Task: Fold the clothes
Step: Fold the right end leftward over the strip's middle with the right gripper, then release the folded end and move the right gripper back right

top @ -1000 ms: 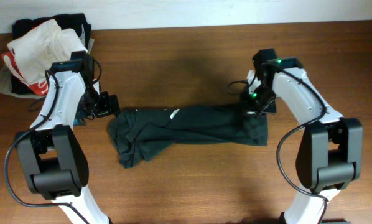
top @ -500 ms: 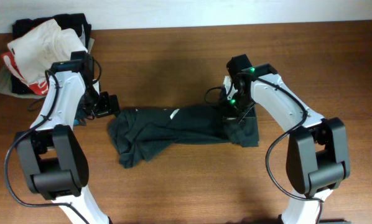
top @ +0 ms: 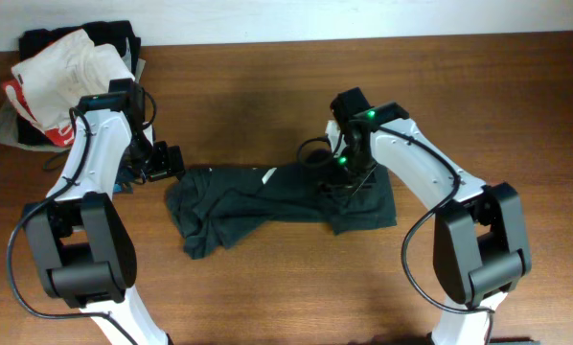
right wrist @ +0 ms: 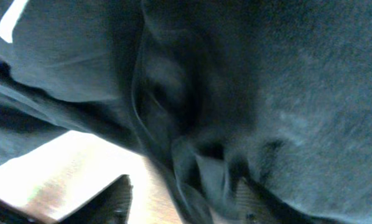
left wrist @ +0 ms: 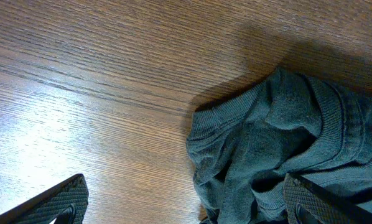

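A dark green shirt (top: 258, 199) lies crumpled across the middle of the wooden table, its right end folded over onto itself. My left gripper (top: 167, 161) hovers at the shirt's left end, open. In the left wrist view its fingers (left wrist: 56, 202) straddle bare wood and the ribbed collar edge of the shirt (left wrist: 285, 137). My right gripper (top: 342, 178) sits low on the folded right part. In the right wrist view its gripper (right wrist: 180, 202) has the jaws apart, with a loose fold of the shirt (right wrist: 285, 93) lying between them.
A pile of other clothes (top: 61, 77), white, red and black, sits at the table's back left corner behind my left arm. Bare wood table (top: 267, 287) surrounds the shirt.
My right gripper has carried the shirt's right end leftward over the middle, shortening the shirt, and its jaws have come apart. The left arm has stayed still.
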Tool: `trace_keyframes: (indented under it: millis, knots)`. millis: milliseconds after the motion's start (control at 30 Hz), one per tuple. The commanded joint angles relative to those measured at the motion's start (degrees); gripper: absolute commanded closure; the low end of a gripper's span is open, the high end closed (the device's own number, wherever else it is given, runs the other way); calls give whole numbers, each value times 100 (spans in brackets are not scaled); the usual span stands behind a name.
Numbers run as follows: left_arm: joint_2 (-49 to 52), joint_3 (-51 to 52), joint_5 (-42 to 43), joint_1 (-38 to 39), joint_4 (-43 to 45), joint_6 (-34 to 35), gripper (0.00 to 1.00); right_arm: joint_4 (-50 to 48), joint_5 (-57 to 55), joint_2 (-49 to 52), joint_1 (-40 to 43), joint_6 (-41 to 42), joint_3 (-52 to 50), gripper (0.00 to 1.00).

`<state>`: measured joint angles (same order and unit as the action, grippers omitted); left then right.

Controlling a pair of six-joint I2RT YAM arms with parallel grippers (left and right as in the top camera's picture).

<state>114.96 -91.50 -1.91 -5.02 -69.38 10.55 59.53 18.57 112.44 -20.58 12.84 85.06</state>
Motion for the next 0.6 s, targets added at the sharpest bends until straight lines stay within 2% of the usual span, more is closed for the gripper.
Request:
trace_keyframes:
  millis: [0,67,200,400,433,567]
  knots:
    - [-55,-42,24,-35,-9,15,1,-20,35,-55,-20,7,-26,14]
    - [-55,-42,24,-35,-22,15,1,136,-20,-55,136,-52,63,7]
    - [-55,-42,24,-35,-50,15,1,662,-708,-55,737,-52,352,2]
    - [-55,-42,24,-35,-48,15,1,909,-758,-55,1652,-339,363,0]
    - [-55,-42,24,-35,-46,15,1,916,-507,-55,1749,-365,361,5]
    - [-55,-42,24,-35,-46,15,1,907,210,-55,1725,-702,361,42]
